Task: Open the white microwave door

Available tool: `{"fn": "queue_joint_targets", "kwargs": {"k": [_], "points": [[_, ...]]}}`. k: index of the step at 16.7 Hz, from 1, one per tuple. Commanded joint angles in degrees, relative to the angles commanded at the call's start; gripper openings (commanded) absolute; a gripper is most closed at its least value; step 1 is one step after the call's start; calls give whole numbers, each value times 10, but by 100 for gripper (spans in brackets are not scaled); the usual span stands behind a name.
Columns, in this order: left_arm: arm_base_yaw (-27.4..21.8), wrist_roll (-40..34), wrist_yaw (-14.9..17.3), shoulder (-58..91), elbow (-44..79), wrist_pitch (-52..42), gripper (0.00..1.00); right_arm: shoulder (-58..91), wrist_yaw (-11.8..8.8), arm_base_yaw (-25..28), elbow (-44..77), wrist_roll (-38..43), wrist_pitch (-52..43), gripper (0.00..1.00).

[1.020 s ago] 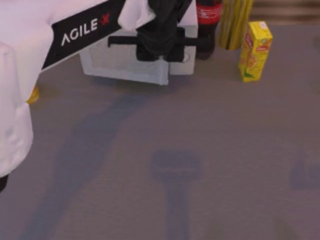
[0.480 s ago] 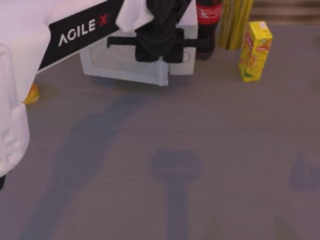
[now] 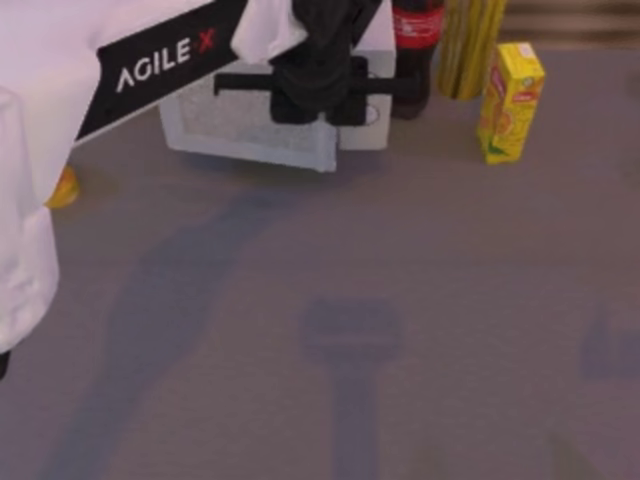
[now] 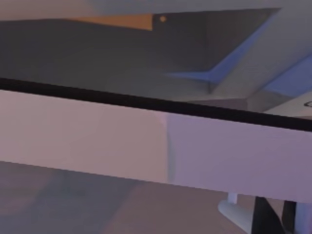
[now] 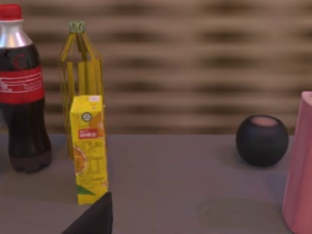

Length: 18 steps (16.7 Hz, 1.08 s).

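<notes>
1. Grey matte table (image 3: 400,300) lies bare up front; the right arm is parked out of view.
2. At twelve o'clock, the white door (image 3: 250,125), flat with speckled mesh, stands slightly ajar on the boxy microwave (image 3: 372,40).
3. The left gripper (image 3: 318,95) sits at its free edge; I cannot tell how its jaws stand.
4. Risk: a slipping hold would stall the door, or dragging could shove the microwave into the cola bottle (image 3: 415,50).

Grey-brown table (image 3: 420,260) — soft shadows across it — with a brown slatted wall (image 5: 195,63) behind.

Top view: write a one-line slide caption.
Left end effector at the white microwave door, slightly ajar, beside a cola bottle and juice carton.
</notes>
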Motion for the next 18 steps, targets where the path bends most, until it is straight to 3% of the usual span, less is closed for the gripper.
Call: {"fn": "queue_joint_targets", "kwargs": {"k": [11,18], "points": [[-4,-1,4,0,-2,2,0,0,0,0,0,0,0,100],[6,55,27,-54,-86,45,0,0,0,0,0,0,0,100]]}}
